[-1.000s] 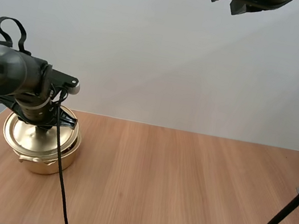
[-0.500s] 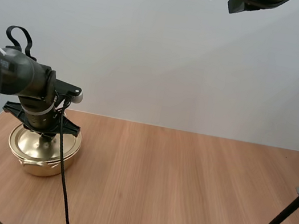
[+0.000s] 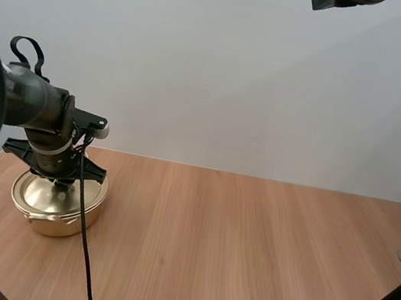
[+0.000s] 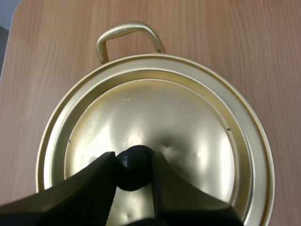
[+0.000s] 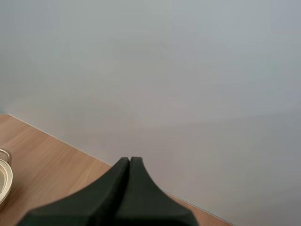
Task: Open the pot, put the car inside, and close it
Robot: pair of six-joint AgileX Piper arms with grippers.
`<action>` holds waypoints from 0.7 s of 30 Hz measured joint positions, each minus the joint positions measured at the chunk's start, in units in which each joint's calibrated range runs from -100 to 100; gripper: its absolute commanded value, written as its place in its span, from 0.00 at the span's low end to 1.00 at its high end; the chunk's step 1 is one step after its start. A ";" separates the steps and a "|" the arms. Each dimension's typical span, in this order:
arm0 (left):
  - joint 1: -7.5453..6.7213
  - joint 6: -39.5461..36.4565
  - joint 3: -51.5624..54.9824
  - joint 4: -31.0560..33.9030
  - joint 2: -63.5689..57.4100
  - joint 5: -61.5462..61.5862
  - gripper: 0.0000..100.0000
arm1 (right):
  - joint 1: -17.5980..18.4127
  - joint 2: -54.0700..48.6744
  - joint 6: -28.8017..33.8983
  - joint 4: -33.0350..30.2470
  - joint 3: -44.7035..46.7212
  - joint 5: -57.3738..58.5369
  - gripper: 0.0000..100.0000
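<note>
Lid (image 4: pixel 188 136) seated on the pot (image 3: pixel 67 224), my left claw (image 4: pixel 133 157) clamped on its knob (image 4: pixel 134 170)

The gold lid lies flush in the pot's rim near the worktop's (image 3: pixel 245 251) left end, and my left claw pinches the black knob at the lid's centre. I judge this as either opening not yet begun or closing done; the pot's contents are hidden. My right claw (image 5: pixel 129 162) hangs clenched on nothing, well apart.

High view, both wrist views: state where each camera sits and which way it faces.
High view: behind and above the bases, looking forward and down over the table; left gripper on the pot.
Left wrist view: on the left arm, straight down on the lid; own fingers pinch its knob.
Right wrist view: raised on the right arm, facing the wall; right gripper shut.
Shared: the pot, in all three.
</note>
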 measured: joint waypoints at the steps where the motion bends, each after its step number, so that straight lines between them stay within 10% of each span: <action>1: 0.00 -0.09 0.00 0.12 0.00 0.00 0.08 | 0.00 0.00 0.00 0.00 0.00 0.00 0.00; 10: 0.00 4.23 0.12 4.36 -0.14 -3.89 1.00 | 0.00 0.00 0.00 0.00 0.00 0.00 0.00; 21: 0.00 4.40 -5.48 4.47 -0.77 -4.55 1.00 | 0.00 0.00 0.00 0.00 0.00 0.00 0.00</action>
